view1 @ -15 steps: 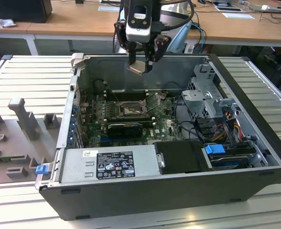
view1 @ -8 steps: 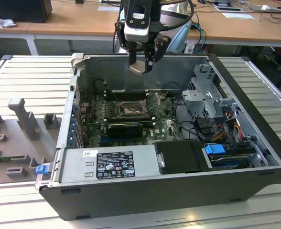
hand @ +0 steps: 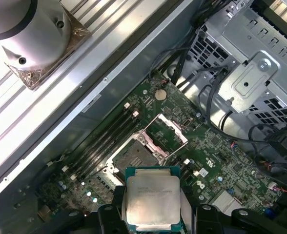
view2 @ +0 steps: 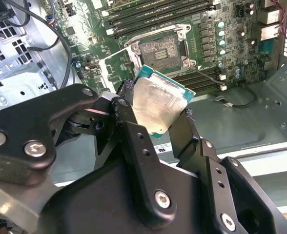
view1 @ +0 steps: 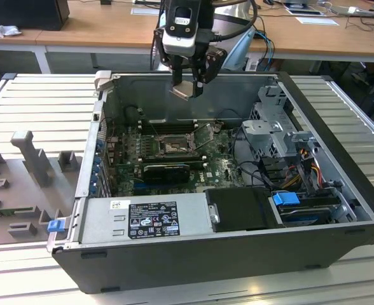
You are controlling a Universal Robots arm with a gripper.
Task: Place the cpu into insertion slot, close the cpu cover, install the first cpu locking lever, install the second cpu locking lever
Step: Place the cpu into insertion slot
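**The chip hangs over its open slot**

The pincer (view1: 188,88) is clamped on the cpu (view2: 158,105). One finger presses on each of two opposite edges of the small square chip. Holding it by the edges leaves its shiny silver face bare, and I think it also keeps the fingers off the side that must meet the slot. The chip is up in the air and touches nothing but the fingers. In the exterior view it hangs tilted, in front of the far wall of the open computer case (view1: 193,254) that lies on the bench (view1: 41,101).

The insertion slot (hand: 136,156) sits down on the green board, in the middle part of the case floor and just beside the long black memory slots (view1: 168,127). It is well below the chip. In the first wrist view the slot lies just past the chip's far edge, so the chip looks aimed toward it.

The cpu cover (hand: 176,129) is swung up and away on one side of the slot. That leaves the slot open on top so the chip can go in. The thin metal frame has its big window facing out.

The chip is not in the slot yet, the cover is not shut, and I judge that no lever is locked. The big grey power box (view1: 149,219) lies along the near wall of the case, well apart from the slot.
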